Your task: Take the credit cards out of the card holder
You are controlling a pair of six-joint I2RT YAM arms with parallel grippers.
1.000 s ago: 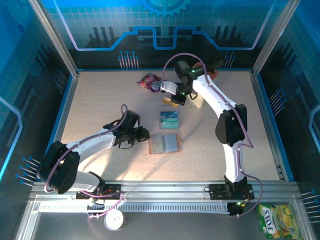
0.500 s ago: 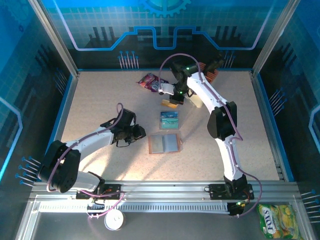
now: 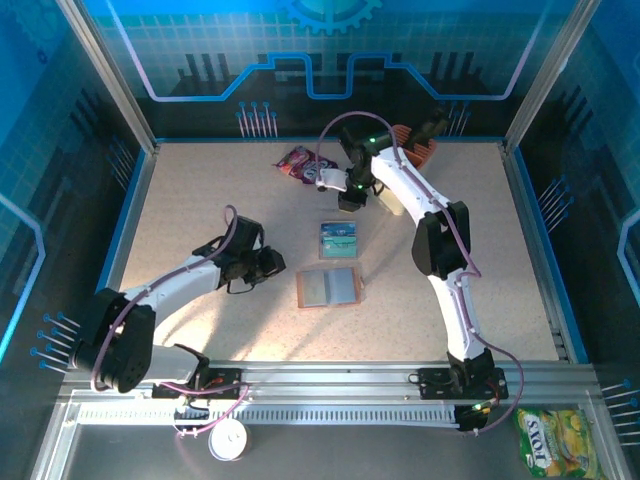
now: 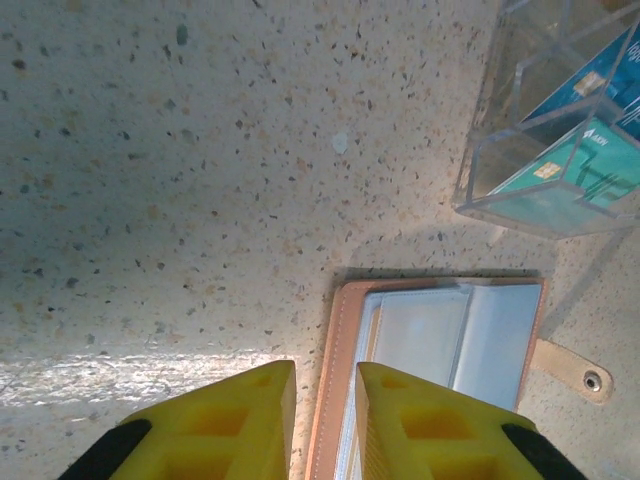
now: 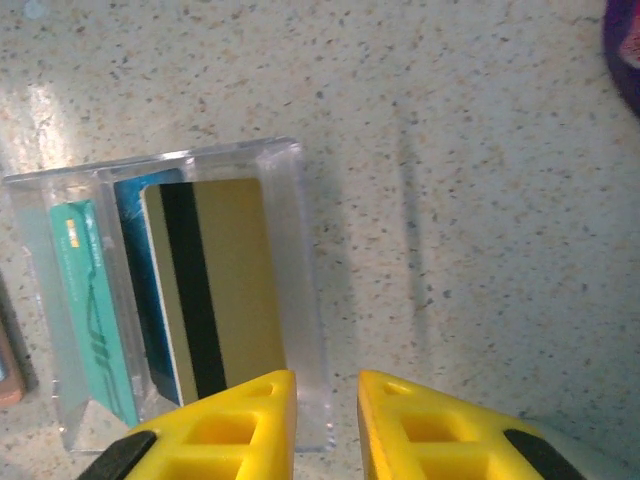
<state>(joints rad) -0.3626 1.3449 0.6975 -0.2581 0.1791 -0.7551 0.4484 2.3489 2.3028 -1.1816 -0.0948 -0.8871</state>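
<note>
- Tan card (image 5: 215, 290) upright in the clear rack (image 5: 305, 300), beside the blue and teal credit cards (image 5: 90, 290): liable to tip or ride up if the right gripper (image 5: 327, 385) drags across the rack wall. Lift straight up before moving sideways.
- Clear rack judged light and unfixed: likely to slide on the table (image 3: 200, 200) under any sideways knock.
- Card holder (image 4: 440, 340) likewise loose: likely to skate away or fold shut if pushed at its leather edge by the left gripper (image 4: 322, 375).
- Right gripper: jaws a narrow gap apart, nothing between; poised over the rack's end wall, cards just ahead of the fingertips.
- Left gripper: jaws a narrow gap apart, empty; left edge of the card holder below and just ahead of the fingertips, not touched.
- Card holder: open flat on the table between both arms, grey-blue pockets up, no card visible in them; rack just beyond it.
</note>
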